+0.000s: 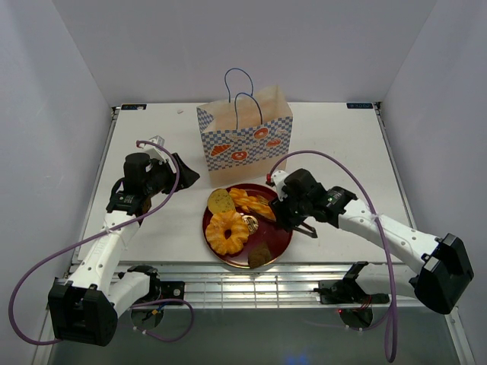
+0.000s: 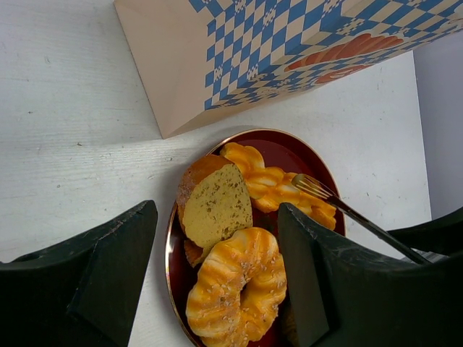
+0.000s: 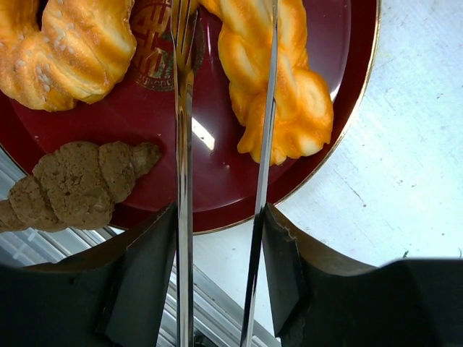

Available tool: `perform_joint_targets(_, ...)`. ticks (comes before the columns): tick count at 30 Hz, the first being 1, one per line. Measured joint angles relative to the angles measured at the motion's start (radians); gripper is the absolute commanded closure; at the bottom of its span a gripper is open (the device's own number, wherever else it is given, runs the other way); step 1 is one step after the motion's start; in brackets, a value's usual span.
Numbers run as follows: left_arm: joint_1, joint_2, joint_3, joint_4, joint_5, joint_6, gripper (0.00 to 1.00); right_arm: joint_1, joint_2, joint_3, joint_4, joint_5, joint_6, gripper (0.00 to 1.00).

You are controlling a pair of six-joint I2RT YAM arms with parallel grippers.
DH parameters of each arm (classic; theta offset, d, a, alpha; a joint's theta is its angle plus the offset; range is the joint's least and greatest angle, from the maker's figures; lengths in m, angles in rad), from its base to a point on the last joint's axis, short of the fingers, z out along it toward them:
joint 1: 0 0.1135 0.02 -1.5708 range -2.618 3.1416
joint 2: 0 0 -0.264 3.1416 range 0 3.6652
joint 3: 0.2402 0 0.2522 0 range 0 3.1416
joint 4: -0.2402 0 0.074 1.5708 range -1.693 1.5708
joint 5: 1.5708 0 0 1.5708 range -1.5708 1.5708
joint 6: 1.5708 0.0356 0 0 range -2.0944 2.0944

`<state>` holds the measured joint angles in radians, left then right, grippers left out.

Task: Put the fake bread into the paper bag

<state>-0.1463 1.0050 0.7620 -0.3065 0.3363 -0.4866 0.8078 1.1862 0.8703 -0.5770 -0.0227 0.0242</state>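
Observation:
The paper bag (image 1: 245,141) stands upright at mid-table, behind a dark red plate (image 1: 283,242) of fake bread: a sesame ring (image 1: 227,232), a round tan slice (image 1: 220,201), a braided twist (image 1: 253,203) and a brown croissant (image 1: 261,256). My right gripper (image 1: 289,219) is closing on metal tongs (image 3: 181,144). The tong arms stand apart, one beside the braided twist (image 3: 278,101) and one over it. My left gripper (image 1: 185,173) hangs open and empty left of the plate. In the left wrist view it looks down at the slice (image 2: 221,202) and the ring (image 2: 239,289).
A slatted metal rail (image 1: 251,285) runs along the table's near edge just below the plate. The bag's blue cord handles (image 1: 240,95) stick up above its mouth. White walls close in the table on the left, right and back.

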Motion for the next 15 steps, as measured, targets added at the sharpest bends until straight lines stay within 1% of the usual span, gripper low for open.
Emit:
perform_joint_targets(10,0.0,0.0,0.0,0.0,0.008,0.0,0.22,0.006,0.026,0.024,0.003,0.024,-0.002,0.48)
perform_joint_targets(15,0.0,0.0,0.0,0.0,0.011,0.0,0.22,0.01,0.051,0.024,0.003,0.032,-0.003,0.52)
